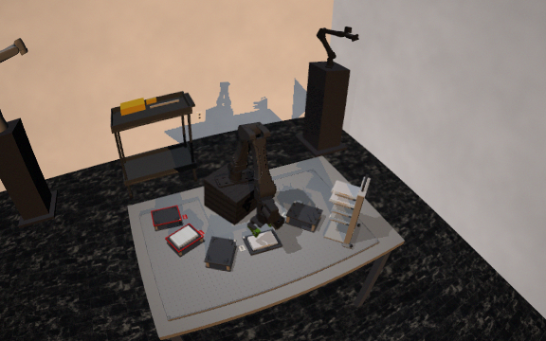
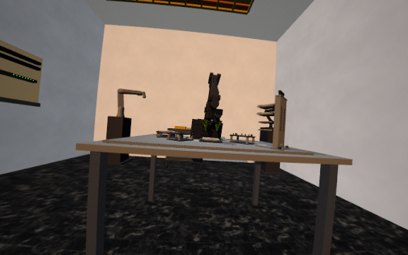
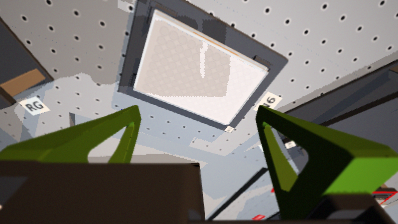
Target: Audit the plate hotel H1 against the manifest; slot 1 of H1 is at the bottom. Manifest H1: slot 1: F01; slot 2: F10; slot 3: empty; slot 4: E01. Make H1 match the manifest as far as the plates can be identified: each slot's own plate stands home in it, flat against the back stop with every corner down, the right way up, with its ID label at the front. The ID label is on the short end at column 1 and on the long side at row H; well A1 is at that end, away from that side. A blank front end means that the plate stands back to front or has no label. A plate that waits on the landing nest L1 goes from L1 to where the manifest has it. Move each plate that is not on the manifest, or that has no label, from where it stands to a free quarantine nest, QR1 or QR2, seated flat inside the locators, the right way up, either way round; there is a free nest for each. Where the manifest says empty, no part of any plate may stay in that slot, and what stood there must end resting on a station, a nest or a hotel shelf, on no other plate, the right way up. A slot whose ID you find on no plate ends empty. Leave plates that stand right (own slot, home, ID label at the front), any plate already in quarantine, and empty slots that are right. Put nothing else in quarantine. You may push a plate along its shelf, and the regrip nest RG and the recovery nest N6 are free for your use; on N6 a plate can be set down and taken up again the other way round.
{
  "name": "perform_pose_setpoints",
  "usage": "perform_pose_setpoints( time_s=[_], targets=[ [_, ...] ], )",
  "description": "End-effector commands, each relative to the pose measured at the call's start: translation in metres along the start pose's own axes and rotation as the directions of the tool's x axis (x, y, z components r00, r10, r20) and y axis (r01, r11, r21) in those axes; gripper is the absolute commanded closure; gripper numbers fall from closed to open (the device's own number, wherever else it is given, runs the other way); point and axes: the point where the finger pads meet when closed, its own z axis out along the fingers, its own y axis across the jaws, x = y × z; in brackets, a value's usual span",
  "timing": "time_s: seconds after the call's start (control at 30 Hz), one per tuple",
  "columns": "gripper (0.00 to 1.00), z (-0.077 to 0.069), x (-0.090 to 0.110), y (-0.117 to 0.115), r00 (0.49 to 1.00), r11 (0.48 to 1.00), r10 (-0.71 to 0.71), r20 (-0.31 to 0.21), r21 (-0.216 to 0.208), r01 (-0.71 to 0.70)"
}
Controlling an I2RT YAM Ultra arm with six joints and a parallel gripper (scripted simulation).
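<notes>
A white plate (image 3: 200,67) (image 1: 263,242) lies flat on the recovery nest N6, and its N6 tag (image 3: 269,101) shows beside it in the wrist view. My gripper (image 3: 198,111) hangs above the plate with its green fingers wide open and nothing between them. It also shows in the top view (image 1: 255,230), at the plate's near-base end. The plate hotel H1 (image 1: 346,210) stands at the right of the table with pale plates on its shelves; their labels are too small to read. A white plate (image 1: 184,237) sits in one red-framed quarantine nest. The other red-framed nest (image 1: 166,216) looks dark and bare.
A dark raised nest (image 1: 220,252) stands left of N6. Another dark nest (image 1: 304,215) stands between N6 and the hotel, with the RG tag near it. The arm's base block (image 1: 227,196) is behind N6.
</notes>
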Motion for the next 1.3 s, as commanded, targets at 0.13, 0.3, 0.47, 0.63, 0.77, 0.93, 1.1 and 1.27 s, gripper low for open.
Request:
perform_pose_setpoints(
  time_s=[0.13,0.3,0.47,0.63,0.77,0.93,1.1,1.27],
  targets=[
    [0.00,-0.0028,-0.0026,-0.0011,0.981,0.981,-0.194,0.009,0.006,0.194],
    [0.00,-0.0028,-0.0026,-0.0011,0.962,0.962,-0.272,0.009,0.007,0.272],
    [0.00,-0.0028,-0.0026,-0.0011,0.918,0.918,-0.397,0.008,0.008,0.397],
    [0.00,-0.0028,-0.0026,-0.0011,0.857,0.857,-0.516,0.007,0.009,0.516],
    [0.00,-0.0028,-0.0026,-0.0010,0.797,0.797,-0.604,0.006,0.009,0.604],
    [0.00,-0.0028,-0.0026,-0.0011,0.746,0.746,-0.666,0.005,0.010,0.666],
    [0.00,-0.0028,-0.0025,-0.0010,0.651,0.651,-0.759,0.004,0.010,0.759],
    [0.00,-0.0028,-0.0025,-0.0010,0.544,0.544,-0.839,0.002,0.011,0.839]
  ],
)
